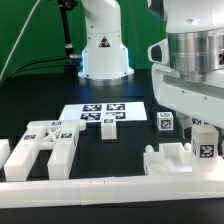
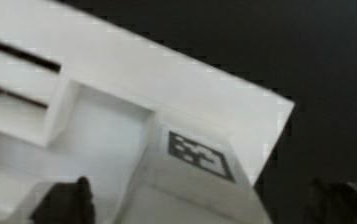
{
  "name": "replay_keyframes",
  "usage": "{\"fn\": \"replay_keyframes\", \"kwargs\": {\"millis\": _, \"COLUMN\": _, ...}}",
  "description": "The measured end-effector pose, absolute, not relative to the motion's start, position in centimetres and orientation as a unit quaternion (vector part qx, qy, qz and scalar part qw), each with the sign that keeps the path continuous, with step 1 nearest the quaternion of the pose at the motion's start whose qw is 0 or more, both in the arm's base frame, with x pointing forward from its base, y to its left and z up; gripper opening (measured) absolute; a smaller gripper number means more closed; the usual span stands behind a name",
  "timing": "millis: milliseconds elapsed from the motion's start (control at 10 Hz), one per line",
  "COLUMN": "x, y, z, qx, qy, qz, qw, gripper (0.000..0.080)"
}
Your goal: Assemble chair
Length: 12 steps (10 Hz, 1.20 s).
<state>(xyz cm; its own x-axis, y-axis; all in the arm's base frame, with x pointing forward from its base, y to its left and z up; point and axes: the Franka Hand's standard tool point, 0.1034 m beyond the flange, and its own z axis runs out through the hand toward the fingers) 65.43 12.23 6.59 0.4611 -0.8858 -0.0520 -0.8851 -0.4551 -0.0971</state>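
The chair's matte-white parts lie on the black table. A slotted frame (image 1: pixel 45 145) lies at the exterior view's left. A notched block (image 1: pixel 172 160) sits at the front right, with a small tagged cube (image 1: pixel 165 122) behind it. My gripper (image 1: pixel 198 128) hangs low over a tagged white part (image 1: pixel 206 143) at the far right. In the wrist view this part (image 2: pixel 175 120) is at the lower middle, with its tag (image 2: pixel 196 155) between my dark fingertips (image 2: pixel 68 200). My gripper (image 2: pixel 207 205) is open, and dark table shows between the part's edge and one finger.
The marker board (image 1: pixel 100 115) lies flat mid-table. The long white border rail (image 1: pixel 100 187) runs along the front edge. The robot base (image 1: pixel 103 50) stands at the back, with cables at the back left.
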Motion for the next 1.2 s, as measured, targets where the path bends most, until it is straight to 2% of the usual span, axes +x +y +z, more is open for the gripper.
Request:
{"fn": "replay_keyframes", "kwargs": {"millis": 100, "x": 65.44, "y": 12.36, "z": 6.61, "qx": -0.911, "qy": 0.409, "qz": -0.01, "qw": 0.055, "gripper": 0.0637}}
{"fn": "replay_keyframes", "kwargs": {"millis": 400, "x": 65.44, "y": 12.32, "z": 6.6, "qx": -0.953, "qy": 0.299, "qz": -0.016, "qw": 0.054, "gripper": 0.0647}}
{"fn": "replay_keyframes", "kwargs": {"millis": 600, "x": 65.66, "y": 12.09, "z": 6.68, "qx": -0.981, "qy": 0.185, "qz": -0.03, "qw": 0.04, "gripper": 0.0649}}
{"fn": "replay_keyframes", "kwargs": {"millis": 900, "x": 65.65, "y": 12.14, "z": 6.67, "qx": -0.971, "qy": 0.235, "qz": -0.027, "qw": 0.042, "gripper": 0.0619}}
{"fn": "replay_keyframes", "kwargs": {"millis": 1000, "x": 65.64, "y": 12.17, "z": 6.67, "qx": -0.96, "qy": 0.276, "qz": -0.025, "qw": 0.044, "gripper": 0.0435}}
{"fn": "replay_keyframes", "kwargs": {"millis": 1100, "x": 65.58, "y": 12.12, "z": 6.62, "qx": -0.952, "qy": 0.303, "qz": -0.023, "qw": 0.044, "gripper": 0.0435}}
{"fn": "replay_keyframes", "kwargs": {"millis": 1200, "x": 65.55, "y": 11.99, "z": 6.59, "qx": -0.941, "qy": 0.335, "qz": -0.021, "qw": 0.044, "gripper": 0.0289}}
